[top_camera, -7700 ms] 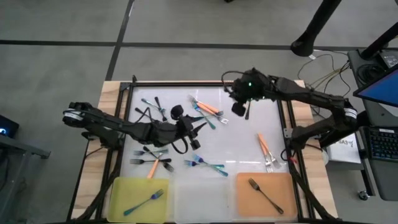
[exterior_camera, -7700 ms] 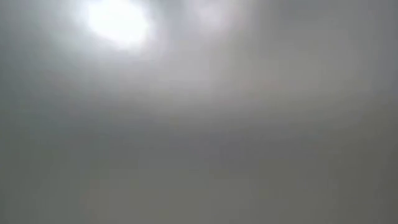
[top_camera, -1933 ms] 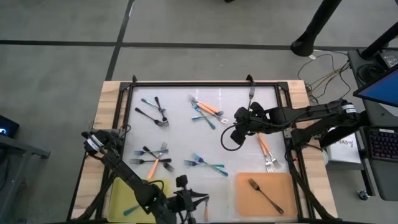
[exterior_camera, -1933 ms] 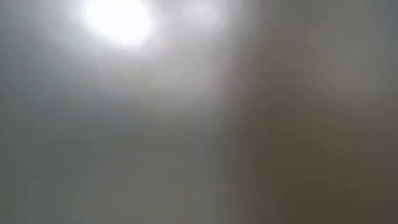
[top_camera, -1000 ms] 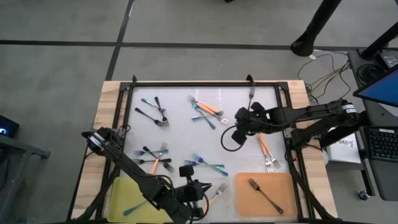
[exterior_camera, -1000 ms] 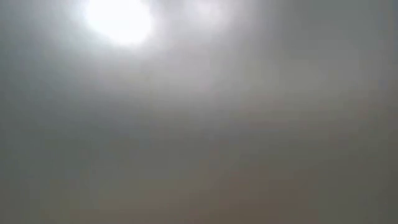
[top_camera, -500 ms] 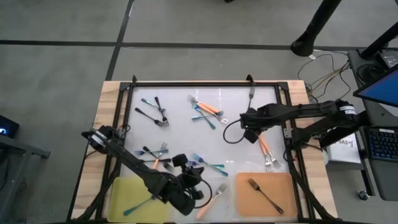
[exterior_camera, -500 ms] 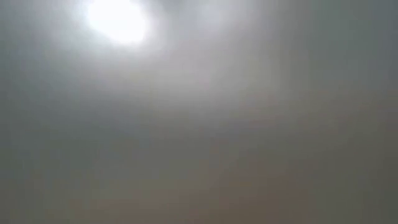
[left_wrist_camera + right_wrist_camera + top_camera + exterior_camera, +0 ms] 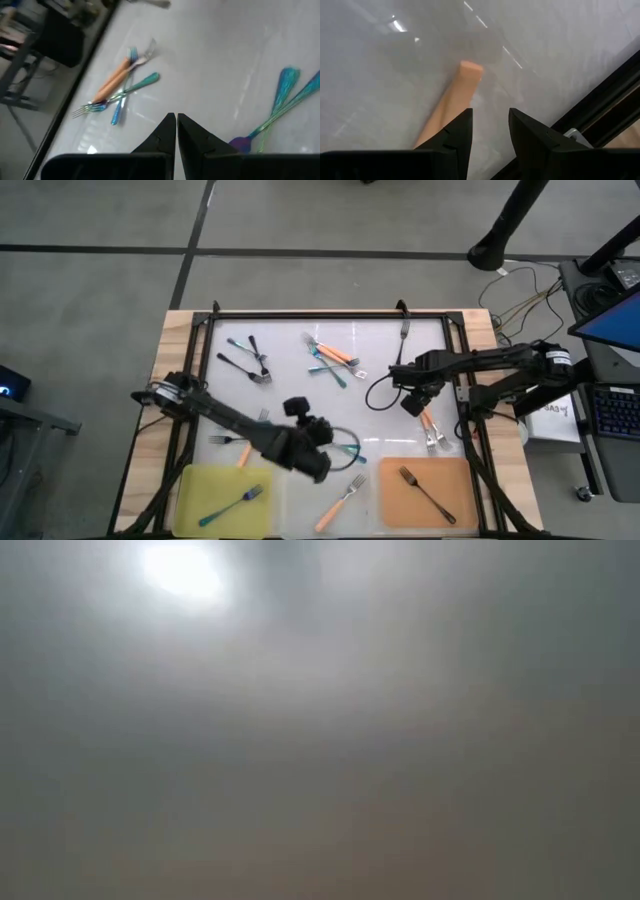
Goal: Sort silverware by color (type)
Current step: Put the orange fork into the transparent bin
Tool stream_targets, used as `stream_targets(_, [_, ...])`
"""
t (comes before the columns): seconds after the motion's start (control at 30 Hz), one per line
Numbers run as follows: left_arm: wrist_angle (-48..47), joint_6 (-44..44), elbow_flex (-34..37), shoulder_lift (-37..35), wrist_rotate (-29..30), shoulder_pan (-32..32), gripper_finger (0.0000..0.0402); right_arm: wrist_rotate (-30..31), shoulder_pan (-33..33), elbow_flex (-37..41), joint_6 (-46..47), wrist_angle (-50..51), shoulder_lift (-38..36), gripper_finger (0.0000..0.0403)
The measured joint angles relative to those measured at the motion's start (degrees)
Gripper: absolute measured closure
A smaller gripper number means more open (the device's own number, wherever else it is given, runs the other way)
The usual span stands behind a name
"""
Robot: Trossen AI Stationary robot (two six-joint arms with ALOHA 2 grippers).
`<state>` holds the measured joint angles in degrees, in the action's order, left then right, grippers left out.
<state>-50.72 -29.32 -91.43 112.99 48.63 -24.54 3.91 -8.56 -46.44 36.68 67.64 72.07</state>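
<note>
Right hand [image 9: 490,127] spread above orange-handled fork [image 9: 451,102]; left hand [image 9: 176,125] pressed together, empty

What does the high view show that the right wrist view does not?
Only the high view shows the whole table: the yellow tray holding a blue-teal fork, the orange tray holding a dark fork, an orange-handled fork lying between them, and the shut left gripper. Only the right wrist view shows the right gripper with its jaws apart over an orange handle. Both show that handle near the table's black frame.
</note>
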Motion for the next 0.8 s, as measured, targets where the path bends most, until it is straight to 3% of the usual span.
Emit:
stream_targets(0.1, [5.8,9.48,0.64,0.0,-9.61,3.11,0.0401,-0.33,0.01,0.11,0.07,-0.06,-0.02,0.0284])
stream_targets(0.23, [17.61,22.95,2.17,0.0,-28.83,6.23,0.0401,-1.38,0.0,0.11,0.2,-0.26,-0.04,0.0284])
stream_targets(0.3, [21.73,26.79,2.73,0.02,-35.68,7.36,0.0401,-1.47,0.0,0.11,0.26,-0.24,-0.04,0.0284])
stream_targets(0.6, [23.23,28.83,5.41,-0.86,-39.24,13.02,0.0401,-3.07,0.0,2.01,0.24,-0.44,-0.06,0.0284])
stream_targets(0.8, [26.43,28.87,13.29,-5.81,-40.99,17.55,0.0401,-3.0,0.0,2.58,0.18,-0.78,-0.09,0.0284])
